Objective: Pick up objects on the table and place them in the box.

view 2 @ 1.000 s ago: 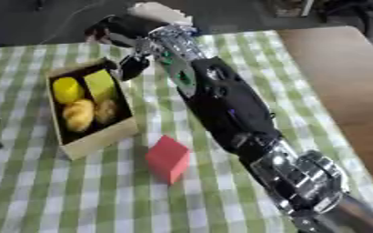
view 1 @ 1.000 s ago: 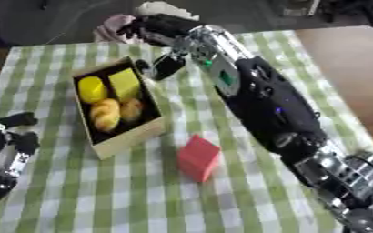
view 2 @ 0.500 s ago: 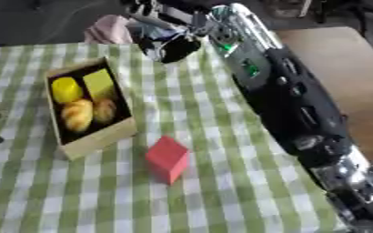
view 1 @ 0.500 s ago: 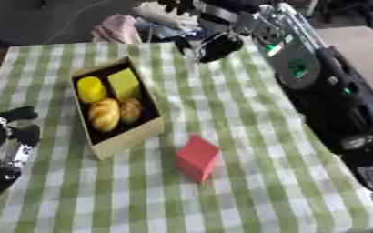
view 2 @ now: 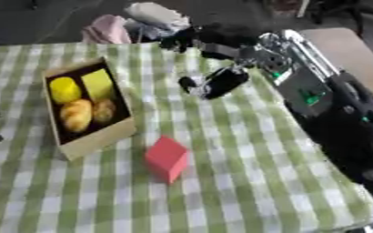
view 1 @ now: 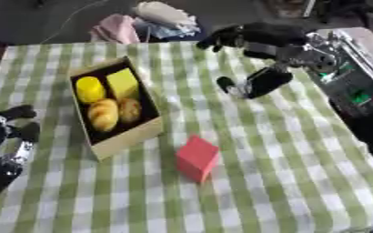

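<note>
An open cardboard box (view 1: 131, 138) stands on the left of the checked cloth. Inside lie a yellow round piece (view 1: 89, 89), a yellow block (view 1: 123, 83) and two golden bread-like pieces (view 1: 103, 114). A red block (view 1: 198, 158) rests on the cloth in front of the box's right corner. My right hand (view 1: 257, 81) hovers over the cloth to the right of the box, open, fingers spread, holding nothing. My left hand (view 1: 5, 139) hovers open at the lower left edge, fingers up.
Pink cloth (view 1: 114, 29) and a white bundle (view 1: 167, 13) lie beyond the table's far edge. A bare tan tabletop (view 2: 333, 42) shows at the far right. My right forearm (view 2: 317, 98) crosses the right side.
My right hand has swung from above the box's far corner to the right and nearer, over the cloth. The red block, the box and the left hand have stayed put.
</note>
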### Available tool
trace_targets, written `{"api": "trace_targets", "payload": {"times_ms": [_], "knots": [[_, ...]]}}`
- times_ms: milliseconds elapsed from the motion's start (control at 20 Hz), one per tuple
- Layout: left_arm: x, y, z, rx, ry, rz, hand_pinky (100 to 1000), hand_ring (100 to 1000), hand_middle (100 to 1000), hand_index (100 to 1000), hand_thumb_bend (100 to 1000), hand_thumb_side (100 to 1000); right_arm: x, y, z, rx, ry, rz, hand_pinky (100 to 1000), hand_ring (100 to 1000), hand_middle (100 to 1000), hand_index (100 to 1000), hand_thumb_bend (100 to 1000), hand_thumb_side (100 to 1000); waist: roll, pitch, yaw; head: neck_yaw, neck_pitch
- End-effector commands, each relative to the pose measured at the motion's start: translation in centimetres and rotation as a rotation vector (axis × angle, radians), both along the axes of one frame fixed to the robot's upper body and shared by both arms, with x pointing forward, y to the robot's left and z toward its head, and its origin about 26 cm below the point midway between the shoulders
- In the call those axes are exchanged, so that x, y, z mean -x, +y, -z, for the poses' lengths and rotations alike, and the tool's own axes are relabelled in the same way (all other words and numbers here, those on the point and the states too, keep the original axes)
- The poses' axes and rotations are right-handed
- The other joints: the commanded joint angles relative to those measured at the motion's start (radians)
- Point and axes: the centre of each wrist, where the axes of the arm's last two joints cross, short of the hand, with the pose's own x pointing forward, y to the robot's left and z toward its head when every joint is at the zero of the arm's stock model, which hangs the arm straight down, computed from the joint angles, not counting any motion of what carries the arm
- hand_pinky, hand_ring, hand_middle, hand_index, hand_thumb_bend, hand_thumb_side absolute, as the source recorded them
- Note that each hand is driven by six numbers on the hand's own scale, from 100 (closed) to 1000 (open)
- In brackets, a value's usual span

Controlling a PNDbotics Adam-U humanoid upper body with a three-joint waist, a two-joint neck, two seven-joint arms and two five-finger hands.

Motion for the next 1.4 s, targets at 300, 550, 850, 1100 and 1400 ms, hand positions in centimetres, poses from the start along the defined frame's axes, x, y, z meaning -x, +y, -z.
{"api": "trace_targets", "payload": {"times_ms": [300, 550, 850, 1100, 1400], "knots": [[0.1, 0.6, -0.5, -0.027, -0.016, -0.006, 768, 587, 750, 870, 300, 832, 0.9, 0.9, 2.2, 0.314, -0.016, -0.081, 990, 975, 988, 1000, 100, 508, -0.016, -0.025, -0.004, -0.007, 0.002], [0.1, 0.6, -0.4, -0.027, -0.010, -0.002, 768, 587, 750, 870, 300, 832, 0.5, 2.1, 3.7, 0.430, -0.074, -0.129, 1000, 995, 1000, 1000, 100, 544, -0.015, -0.029, -0.003, -0.010, 0.005], [0.1, 0.5, -0.3, -0.028, -0.007, 0.001, 768, 586, 750, 870, 294, 834, 0.8, 3.7, 3.9, 0.527, -0.176, -0.209, 1000, 1000, 1000, 1000, 274, 535, -0.015, -0.030, 0.000, -0.012, 0.007], [0.1, 0.6, -0.3, -0.030, -0.007, 0.000, 768, 586, 750, 870, 301, 832, 1.4, 4.5, 4.2, 0.563, -0.233, -0.267, 1000, 1000, 1000, 1000, 314, 536, -0.017, -0.031, 0.000, -0.013, 0.009], [0.1, 0.5, -0.3, -0.030, -0.006, 0.003, 768, 587, 750, 871, 301, 832, 1.9, 5.3, 5.1, 0.555, -0.236, -0.304, 1000, 1000, 1000, 1000, 294, 520, -0.017, -0.032, 0.000, -0.015, 0.011]]}}
